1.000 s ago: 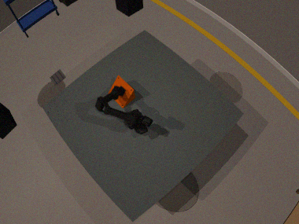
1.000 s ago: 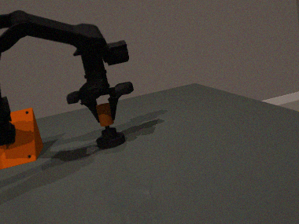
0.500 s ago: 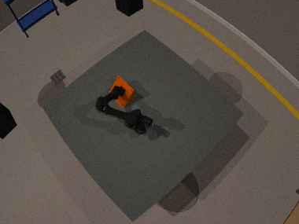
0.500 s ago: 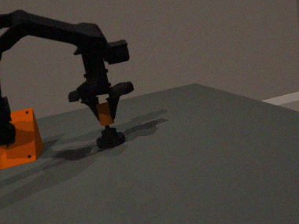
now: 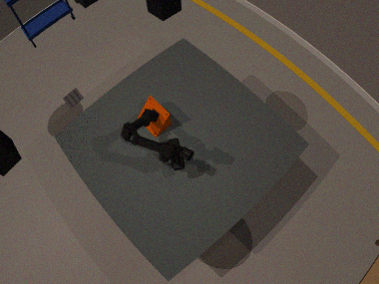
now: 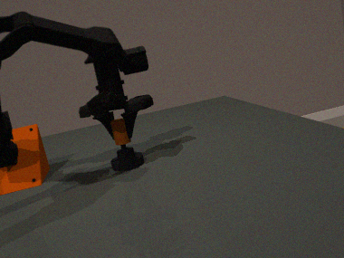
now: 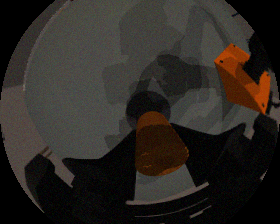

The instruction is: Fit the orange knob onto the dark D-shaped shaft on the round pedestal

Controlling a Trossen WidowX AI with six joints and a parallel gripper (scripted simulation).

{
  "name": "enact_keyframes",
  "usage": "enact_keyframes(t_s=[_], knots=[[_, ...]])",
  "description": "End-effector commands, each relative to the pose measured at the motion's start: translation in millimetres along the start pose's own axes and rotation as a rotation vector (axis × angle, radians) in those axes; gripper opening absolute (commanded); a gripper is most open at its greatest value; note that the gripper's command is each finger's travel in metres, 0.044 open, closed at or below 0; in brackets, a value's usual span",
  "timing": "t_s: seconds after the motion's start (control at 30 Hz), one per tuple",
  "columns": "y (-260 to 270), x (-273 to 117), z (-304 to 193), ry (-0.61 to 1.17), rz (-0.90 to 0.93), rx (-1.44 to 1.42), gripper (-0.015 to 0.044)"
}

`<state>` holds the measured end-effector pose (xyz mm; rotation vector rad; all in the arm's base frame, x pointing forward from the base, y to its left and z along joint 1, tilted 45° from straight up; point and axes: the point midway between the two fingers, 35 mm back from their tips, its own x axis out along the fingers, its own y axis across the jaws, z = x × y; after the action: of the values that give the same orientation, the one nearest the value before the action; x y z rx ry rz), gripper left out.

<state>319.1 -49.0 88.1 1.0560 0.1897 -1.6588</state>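
Note:
The orange knob (image 6: 120, 132) (image 7: 159, 147) is held between the two fingers of my gripper (image 6: 121, 129), slightly tilted. Below it the dark round pedestal (image 6: 128, 160) (image 7: 145, 102) stands on the table. In the exterior view the knob's lower end is at the top of the thin dark shaft (image 6: 123, 146), and a short length of shaft shows between knob and pedestal. The knob is not down on the pedestal. The flat sides of the shaft and the hole are hidden. In the top view the arm hides the knob.
The orange arm mount (image 5: 159, 123) (image 6: 29, 159) (image 7: 240, 82) stands on the grey table (image 5: 199, 220) (image 6: 226, 186) behind the arm. Shadows of the arm lie across the table. A blue cart (image 5: 47, 21) stands on the floor beyond the table.

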Motion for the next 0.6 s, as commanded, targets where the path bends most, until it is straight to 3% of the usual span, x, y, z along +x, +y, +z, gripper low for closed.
enact_keyframes(t_s=[0.0, 0.57], knots=[[-0.5, 1.2, 0.2, 0.0, 0.001, 0.007, 0.0], [1.0, -2.6, -0.2, 0.0, 0.001, 0.007, 0.0]])
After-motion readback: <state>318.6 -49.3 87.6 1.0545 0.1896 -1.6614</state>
